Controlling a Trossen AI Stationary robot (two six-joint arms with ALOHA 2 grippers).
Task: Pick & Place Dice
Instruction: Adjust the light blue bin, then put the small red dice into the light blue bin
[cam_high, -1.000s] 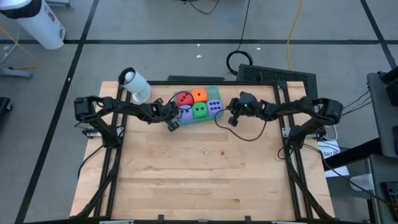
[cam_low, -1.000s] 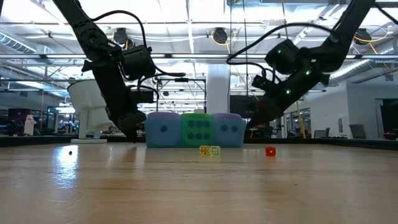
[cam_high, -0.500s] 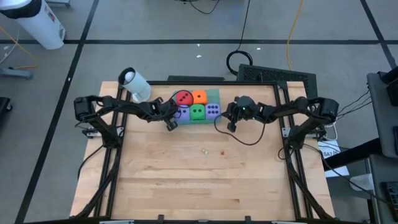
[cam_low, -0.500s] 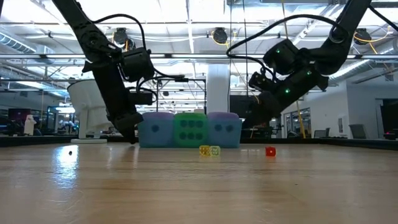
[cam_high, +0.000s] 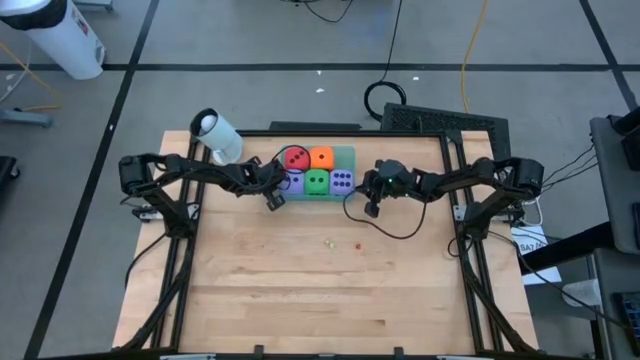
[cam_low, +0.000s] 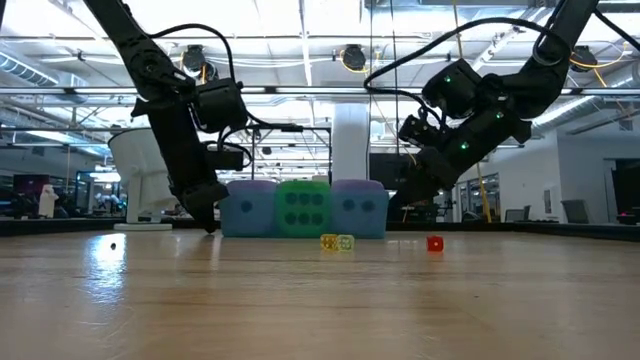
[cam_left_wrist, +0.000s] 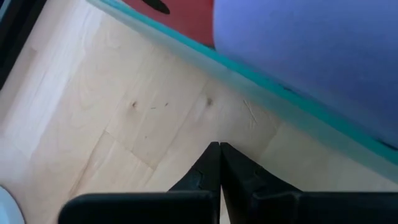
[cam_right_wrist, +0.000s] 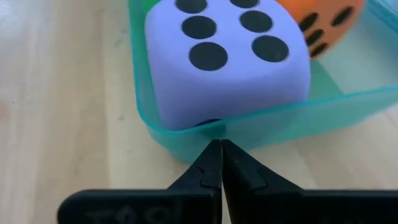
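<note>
Now we count all five soft pip-marked foam dice (cam_high: 318, 169) inside flat translucent teal tray (cam_high: 347, 153). Left gripper (cam_high: 271, 200) and right gripper (cam_high: 369, 207) flank tray, fingers closed, empty. We judge placing done.

Matt, foam-like dice (cam_right_wrist: 227, 59) sit in a glossy translucent plastic tray (cam_right_wrist: 261, 127) on a smooth pale wooden table (cam_high: 320, 290).

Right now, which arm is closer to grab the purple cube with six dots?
Probably the right: its shut gripper points at the teal tray's wall just before that lavender six-pip die. The left gripper faces the other lavender die.
</note>
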